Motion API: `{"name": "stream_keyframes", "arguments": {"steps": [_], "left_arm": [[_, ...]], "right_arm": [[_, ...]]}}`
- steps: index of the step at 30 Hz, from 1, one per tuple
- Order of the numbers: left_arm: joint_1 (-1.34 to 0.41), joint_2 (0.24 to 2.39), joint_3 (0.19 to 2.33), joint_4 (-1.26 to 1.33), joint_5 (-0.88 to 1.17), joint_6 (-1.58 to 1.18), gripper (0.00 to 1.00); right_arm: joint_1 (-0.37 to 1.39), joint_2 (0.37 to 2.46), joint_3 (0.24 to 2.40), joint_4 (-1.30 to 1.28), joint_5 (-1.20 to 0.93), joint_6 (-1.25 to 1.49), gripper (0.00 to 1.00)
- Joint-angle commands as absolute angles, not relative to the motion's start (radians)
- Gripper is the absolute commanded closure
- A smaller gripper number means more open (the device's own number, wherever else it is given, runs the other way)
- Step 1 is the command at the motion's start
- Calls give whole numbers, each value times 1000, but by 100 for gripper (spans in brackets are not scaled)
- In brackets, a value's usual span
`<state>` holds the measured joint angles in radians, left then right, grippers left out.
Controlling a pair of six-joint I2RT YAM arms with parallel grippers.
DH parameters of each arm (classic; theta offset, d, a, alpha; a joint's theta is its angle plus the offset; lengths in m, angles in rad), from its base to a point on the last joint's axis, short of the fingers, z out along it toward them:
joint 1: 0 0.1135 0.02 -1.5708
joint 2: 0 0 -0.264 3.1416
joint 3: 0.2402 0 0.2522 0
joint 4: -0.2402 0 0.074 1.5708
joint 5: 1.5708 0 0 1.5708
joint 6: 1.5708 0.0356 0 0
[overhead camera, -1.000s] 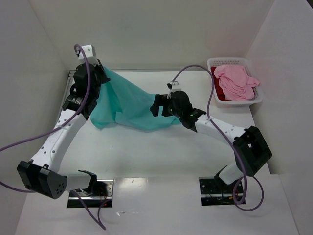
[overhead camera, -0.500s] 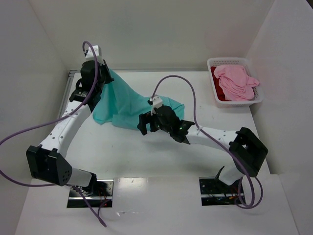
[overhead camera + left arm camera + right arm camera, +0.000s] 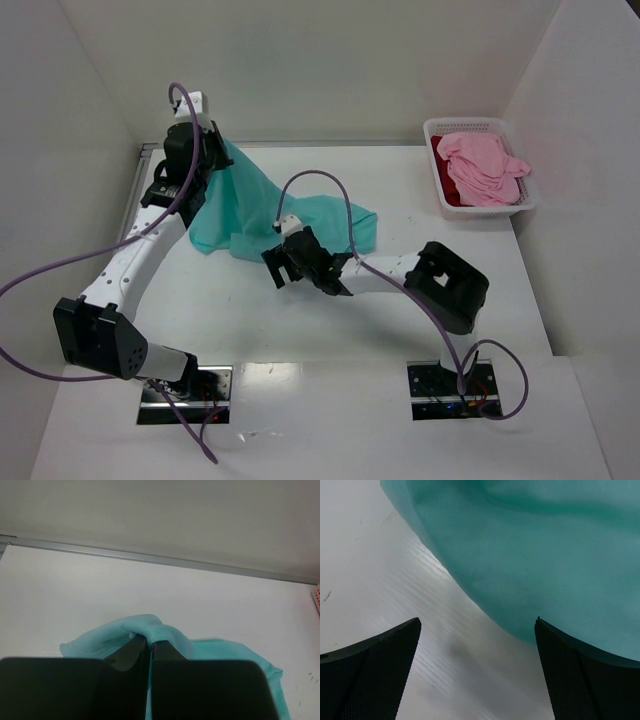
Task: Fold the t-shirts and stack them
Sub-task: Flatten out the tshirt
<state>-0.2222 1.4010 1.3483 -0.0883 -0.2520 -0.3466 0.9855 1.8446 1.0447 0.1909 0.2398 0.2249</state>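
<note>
The teal t-shirt (image 3: 262, 208) hangs from my left gripper (image 3: 212, 143) at the back left and drapes down onto the table toward the middle. My left gripper (image 3: 150, 641) is shut on a fold of the teal t-shirt (image 3: 150, 626). My right gripper (image 3: 278, 268) is open and empty, low over the table just in front of the shirt's near edge. In the right wrist view the teal t-shirt (image 3: 545, 555) fills the upper part, beyond my right gripper (image 3: 477, 622). The light pink t-shirt (image 3: 482, 165) lies on the dark red t-shirt (image 3: 450, 190) in the basket.
A white plastic basket (image 3: 528, 203) stands at the back right against the right wall. White walls close the table at the left, back and right. A metal strip (image 3: 150, 557) runs along the table's far edge.
My right gripper has let go of the teal t-shirt and moved left and toward the front. The shirt's right side has dropped onto the table. My left gripper stays put.
</note>
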Motion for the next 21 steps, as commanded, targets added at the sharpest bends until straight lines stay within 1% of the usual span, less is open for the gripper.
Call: {"name": "stream_keyframes", "arguments": {"steps": [1,8,14,16,18,20,21], "left_arm": [[-213,1376,1373,-35,-230,-356,100],[-204,1376,1364,-26,-221,-356,100],[-204,1367,1355,-26,-221,-356,100],[-195,1367,1355,-26,-221,-356,100],[-195,1367,1355,-26,-221,-356,100],[-195,1356,1345,-26,-221,-356,100],[-195,1356,1345,-26,-221,-356,100]], "right_arm": [[997,1870,1138,252,318,184,0],[1006,1951,1236,252,296,166,0],[1042,2049,1302,225,328,156,5],[1042,2063,1321,212,328,166,9],[1042,2074,1335,192,371,175,10],[1042,2074,1357,161,380,175,18],[1042,2074,1358,161,380,175,24]]}}
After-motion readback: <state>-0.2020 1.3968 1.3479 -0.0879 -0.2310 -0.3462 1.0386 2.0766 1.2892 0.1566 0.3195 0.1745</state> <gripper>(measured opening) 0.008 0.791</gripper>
